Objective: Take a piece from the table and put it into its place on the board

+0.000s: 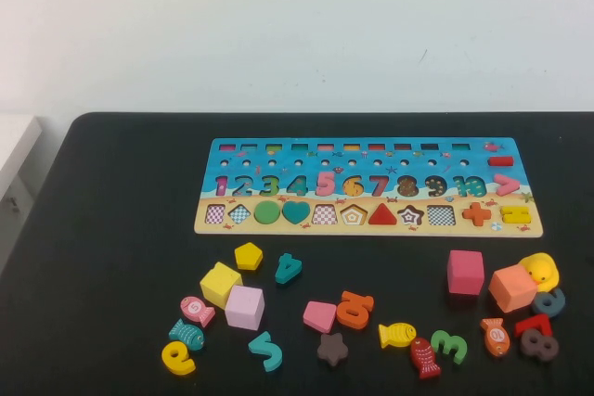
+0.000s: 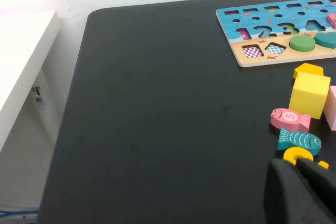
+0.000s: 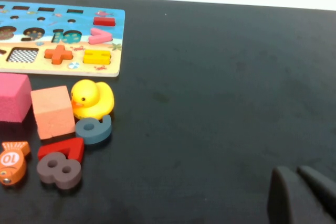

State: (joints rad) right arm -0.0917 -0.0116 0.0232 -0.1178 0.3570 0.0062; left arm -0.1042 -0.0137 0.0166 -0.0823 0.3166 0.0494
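Evidently nothing is done yet; the piece (image 1: 248,255) lies on the table (image 1: 111,229) near the board's (image 1: 367,150) left half; left gripper (image 2: 302,167) and right gripper (image 3: 302,174) hover low at the table's near left and right, fingers together, empty.

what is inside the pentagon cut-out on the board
No piece: the pentagon cut-out on the board shows only its patterned bottom. The yellow pentagon lies on the table. Left tool and right tool are off the board.

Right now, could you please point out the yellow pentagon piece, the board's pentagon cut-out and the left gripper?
yellow pentagon piece (image 1: 248,255), high view, top face.
pentagon cut-out (image 1: 353,215), high view, middle.
left gripper (image 2: 297,165), left wrist view, fingertips.
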